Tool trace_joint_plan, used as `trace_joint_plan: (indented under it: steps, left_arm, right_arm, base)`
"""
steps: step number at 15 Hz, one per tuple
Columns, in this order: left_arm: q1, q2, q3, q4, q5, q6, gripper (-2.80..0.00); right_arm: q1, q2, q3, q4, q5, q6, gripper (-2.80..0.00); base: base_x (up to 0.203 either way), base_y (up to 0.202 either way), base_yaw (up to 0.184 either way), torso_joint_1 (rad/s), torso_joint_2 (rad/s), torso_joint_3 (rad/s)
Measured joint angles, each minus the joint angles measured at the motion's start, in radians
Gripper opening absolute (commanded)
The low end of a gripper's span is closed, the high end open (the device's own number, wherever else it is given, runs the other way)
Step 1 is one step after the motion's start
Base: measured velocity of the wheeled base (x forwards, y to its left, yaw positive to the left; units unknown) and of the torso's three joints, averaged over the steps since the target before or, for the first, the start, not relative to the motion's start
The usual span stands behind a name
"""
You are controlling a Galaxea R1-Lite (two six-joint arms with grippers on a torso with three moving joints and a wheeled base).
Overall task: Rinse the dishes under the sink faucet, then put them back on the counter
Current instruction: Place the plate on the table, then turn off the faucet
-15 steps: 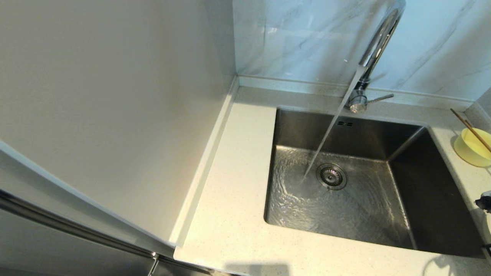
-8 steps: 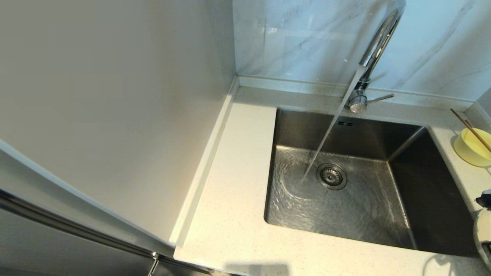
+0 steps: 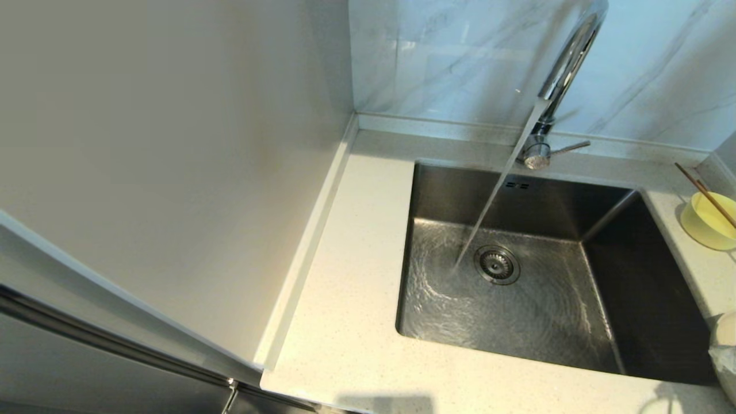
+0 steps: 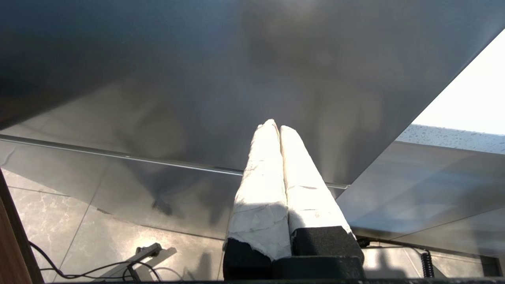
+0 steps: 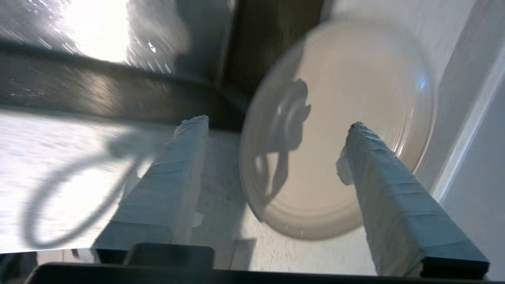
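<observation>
At the right edge of the head view, low down, the dark part of the right arm seen a moment ago has given way to a pale wrapped shape, so the right gripper (image 5: 276,130) is descending toward the plate (image 5: 339,130) on the worktop (image 3: 351,322). Its fingers (image 5: 394,205) are spread wide, straddling the plate's edge without pinching it. Water runs from the faucet (image 3: 566,63) into the sink (image 3: 517,299). The bowl (image 3: 708,225) and chopsticks (image 3: 707,195) wait at upper right. The left gripper (image 4: 279,128) hangs parked, fingers pressed together. A grasp looks imminent.
</observation>
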Motion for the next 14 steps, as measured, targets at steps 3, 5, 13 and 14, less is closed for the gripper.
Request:
trace_joint_plan:
  steps: [3,5,13,14]
  left_arm:
    - [0.000,0.000,0.000,0.000,0.000,0.000,-2.80]
    - [0.000,0.000,0.000,0.000,0.001,0.000,-2.80]
    - [0.000,0.000,0.000,0.000,0.000,0.000,-2.80]
    - [0.000,0.000,0.000,0.000,0.001,0.000,-2.80]
  right_arm:
    - [0.002,-0.101,-0.070,0.056,0.115,0.022,0.00]
    - [0.004,-0.141,-0.136,0.180,0.221,0.122,0.00]
    - [0.184,-0.028,-0.501,0.361,0.631,0.898,-1.61]
    - [0.240,-0.005,-0.515,0.375,0.592,0.902,-2.80]
  base:
    - [0.000,0.000,0.000,0.000,0.00,0.000]
    - [0.000,0.000,0.000,0.000,0.00,0.000]
    - [0.000,0.000,0.000,0.000,0.00,0.000]
    - [0.000,0.000,0.000,0.000,0.00,0.000]
